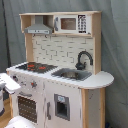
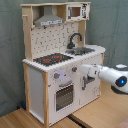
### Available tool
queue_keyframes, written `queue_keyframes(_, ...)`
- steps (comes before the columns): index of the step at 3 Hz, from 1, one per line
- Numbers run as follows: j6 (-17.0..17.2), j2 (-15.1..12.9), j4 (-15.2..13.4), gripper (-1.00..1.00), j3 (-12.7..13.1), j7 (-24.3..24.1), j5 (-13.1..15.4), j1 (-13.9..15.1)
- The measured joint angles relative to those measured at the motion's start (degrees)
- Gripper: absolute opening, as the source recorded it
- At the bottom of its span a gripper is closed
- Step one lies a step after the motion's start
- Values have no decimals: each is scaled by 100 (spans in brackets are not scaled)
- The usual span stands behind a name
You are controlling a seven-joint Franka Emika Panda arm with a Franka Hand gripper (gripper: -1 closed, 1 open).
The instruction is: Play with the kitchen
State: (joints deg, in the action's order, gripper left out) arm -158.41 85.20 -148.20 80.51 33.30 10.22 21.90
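Note:
The kitchen (image 1: pixel 60 95) is a white and light-wood toy with a black stovetop (image 1: pixel 37 66) with red burners, a black faucet (image 1: pixel 84 59), a sink (image 1: pixel 72 75), a hood (image 1: pixel 39 27) and a microwave (image 1: pixel 70 23). In the second exterior view the kitchen (image 2: pixel 50 85) shows its oven door (image 2: pixel 64 96) and front knobs (image 2: pixel 74 69). My gripper (image 2: pixel 83 70) reaches in from the second exterior view's right, out in front of the kitchen, short of the front panel and above the small cabinet door. In the first exterior view only a white part of my arm (image 1: pixel 7 84) shows at the left edge.
A grey curtain (image 1: pixel 115 50) hangs behind the kitchen. It stands on a wooden floor (image 2: pixel 30 119). My white arm (image 2: pixel 116 79) with its blue-lit joint spans the space in front of the kitchen's sink side.

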Motion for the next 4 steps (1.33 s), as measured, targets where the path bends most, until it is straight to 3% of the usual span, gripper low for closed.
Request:
queue_keyframes(2, 582, 86, -25, 100, -1113, -160, 6, -3)
queue_keyframes(4, 1260, 89, 120, 100, -1869, -1015, 14, 58)
